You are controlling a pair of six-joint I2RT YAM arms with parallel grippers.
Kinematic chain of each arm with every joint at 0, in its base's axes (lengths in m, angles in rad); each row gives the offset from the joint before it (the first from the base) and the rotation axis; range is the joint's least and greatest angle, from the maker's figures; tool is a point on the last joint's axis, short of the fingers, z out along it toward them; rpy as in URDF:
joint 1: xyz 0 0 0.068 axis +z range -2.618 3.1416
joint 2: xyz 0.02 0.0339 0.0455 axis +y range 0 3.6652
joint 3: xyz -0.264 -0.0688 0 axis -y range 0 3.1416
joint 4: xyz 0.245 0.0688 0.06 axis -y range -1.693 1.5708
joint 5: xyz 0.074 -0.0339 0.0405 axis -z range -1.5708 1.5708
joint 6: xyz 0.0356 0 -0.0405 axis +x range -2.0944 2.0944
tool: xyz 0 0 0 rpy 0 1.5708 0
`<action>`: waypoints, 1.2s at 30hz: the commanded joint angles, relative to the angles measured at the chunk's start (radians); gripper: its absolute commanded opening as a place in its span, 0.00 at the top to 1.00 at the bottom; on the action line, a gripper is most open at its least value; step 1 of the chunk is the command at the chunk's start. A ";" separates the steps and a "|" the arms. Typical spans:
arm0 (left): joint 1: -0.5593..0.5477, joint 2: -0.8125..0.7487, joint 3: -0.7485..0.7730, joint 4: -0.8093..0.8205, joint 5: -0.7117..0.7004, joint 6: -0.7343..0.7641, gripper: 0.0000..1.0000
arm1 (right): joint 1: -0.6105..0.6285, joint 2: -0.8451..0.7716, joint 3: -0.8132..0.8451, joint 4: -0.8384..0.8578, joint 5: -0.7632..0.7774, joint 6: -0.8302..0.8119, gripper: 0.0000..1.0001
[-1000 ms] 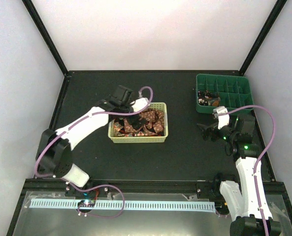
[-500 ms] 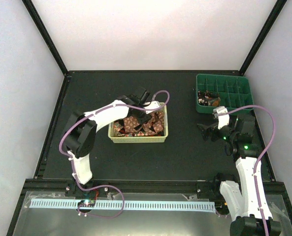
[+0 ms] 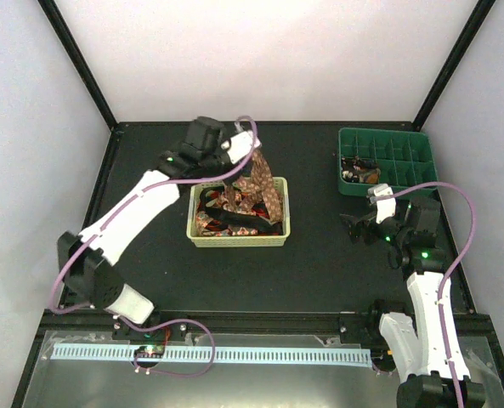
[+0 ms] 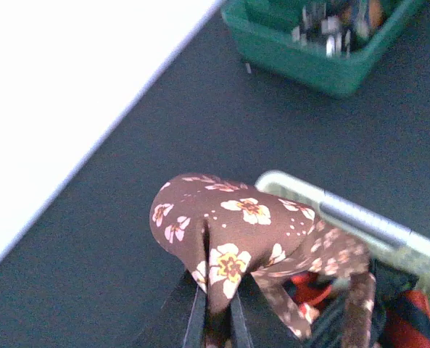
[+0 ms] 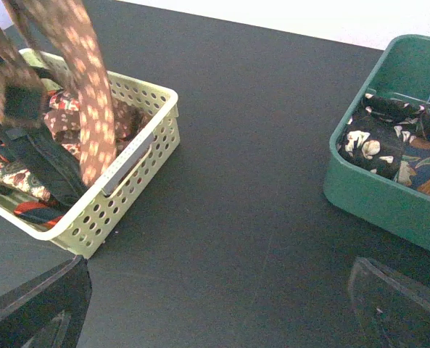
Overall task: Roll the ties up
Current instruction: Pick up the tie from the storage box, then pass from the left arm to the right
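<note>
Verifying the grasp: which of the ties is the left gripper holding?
The brown tie with cream flowers, pinched in the left gripper and raised above the yellow basket. The other ties lie bunched inside it.

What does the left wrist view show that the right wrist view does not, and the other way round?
Only the left wrist view shows the left gripper shut on a fold of the brown flower-printed fabric necktie. Only the right wrist view shows the open right gripper, the tie's two strips hanging down to the pale yellow plastic lattice basket, and, clearly, dark flowered fabric in the green plastic divided tray. Both show the tie, the basket, the tray and the black table.
</note>
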 commanded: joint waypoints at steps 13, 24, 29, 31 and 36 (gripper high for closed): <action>0.014 -0.229 0.514 -0.070 0.279 -0.122 0.98 | -0.003 -0.015 0.007 0.006 -0.028 0.003 0.00; 0.009 -0.241 0.605 -0.080 0.528 -0.251 0.98 | 0.000 -0.081 0.091 0.136 -0.356 0.096 0.00; -0.024 -0.249 0.483 -0.106 0.596 -0.228 0.98 | 0.064 0.023 0.345 0.204 -0.474 0.259 0.00; -0.045 -0.255 0.420 -0.108 0.597 -0.208 0.98 | 0.136 0.053 0.421 0.210 -0.488 0.294 0.00; -0.109 -0.255 0.322 -0.120 0.542 -0.163 0.99 | 0.385 0.085 0.499 0.246 -0.426 0.348 0.00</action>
